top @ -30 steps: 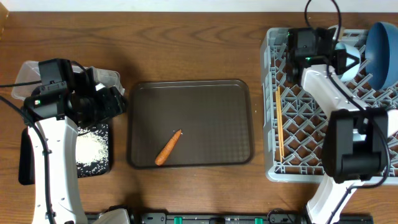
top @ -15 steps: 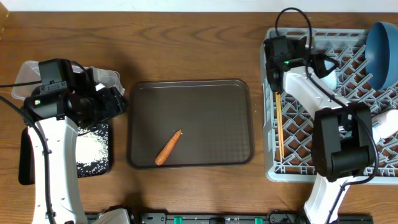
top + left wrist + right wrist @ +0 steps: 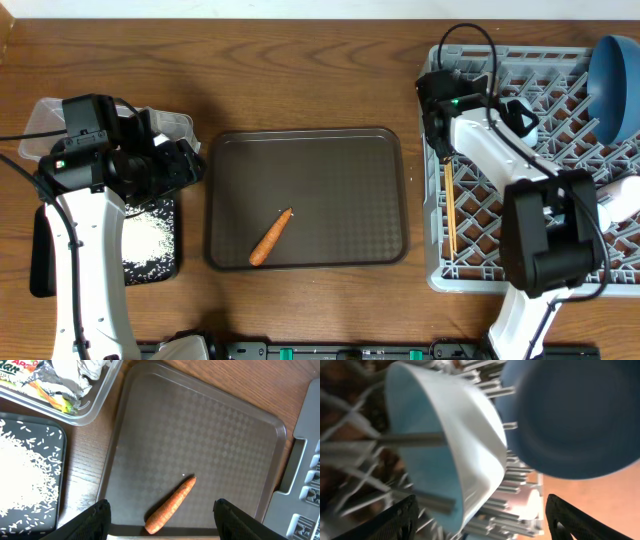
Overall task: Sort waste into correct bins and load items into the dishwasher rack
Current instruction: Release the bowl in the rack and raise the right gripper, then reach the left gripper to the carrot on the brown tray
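An orange carrot lies on the brown serving tray. In the left wrist view the carrot sits below and between the fingers of my open left gripper, which hovers empty over the tray's left edge. The clear tub holds crumpled tissue and a printed wrapper. The black tray holds rice. In the grey dishwasher rack lie chopsticks and a dark blue plate. My right gripper is open, just short of a light blue and white bowl standing on edge.
The brown tray sits mid-table between the bins on the left and the rack on the right. My left arm covers part of the clear tub. My right arm stretches up over the rack's left half. The dark blue plate leans right behind the bowl.
My right gripper has opened and drawn back to the left across the rack. The left arm and the carrot have not moved.
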